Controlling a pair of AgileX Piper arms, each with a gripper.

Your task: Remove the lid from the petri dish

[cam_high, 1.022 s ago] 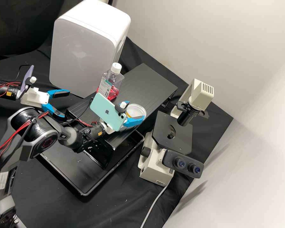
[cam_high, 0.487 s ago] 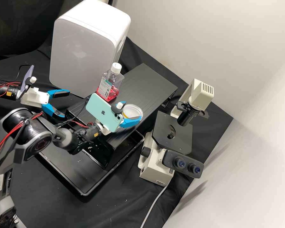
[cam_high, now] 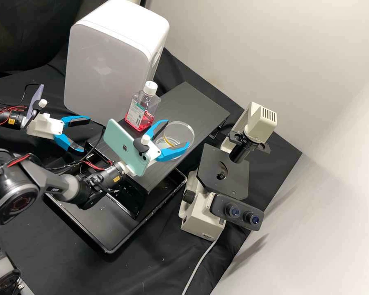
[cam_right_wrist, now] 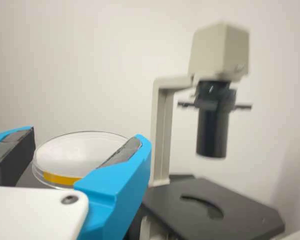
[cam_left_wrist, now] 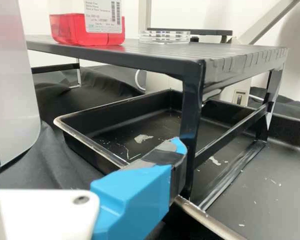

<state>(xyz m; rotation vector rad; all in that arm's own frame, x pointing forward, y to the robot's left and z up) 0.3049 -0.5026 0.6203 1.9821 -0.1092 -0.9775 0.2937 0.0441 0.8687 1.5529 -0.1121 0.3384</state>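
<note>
Petri dish (cam_high: 175, 136) looks still lidded; right end effector (cam_high: 177, 133) has swung to straddle it, fingers wide, not gripping.

Shelf: a black ribbed shelf (cam_high: 194, 105) is standing on thin legs.
Bottle: a clear bottle (cam_high: 142, 107) with red liquid and a white cap is standing upright on the shelf.
Tray: a shallow black tray (cam_high: 97, 223), flecked with white, is lying under the shelf and sticking out past it.
Box: a tall white box (cam_high: 110, 61) with rounded corners is standing just behind the shelf.
Microscope: a cream microscope (cam_high: 229, 172) is standing just beside the shelf, opposite the box.
Cable: a pale cable (cam_high: 201, 262) is trailing from the microscope, away from the shelf.
Cloth: a black cloth (cam_high: 69, 270) is lying beneath the shelf.
</note>
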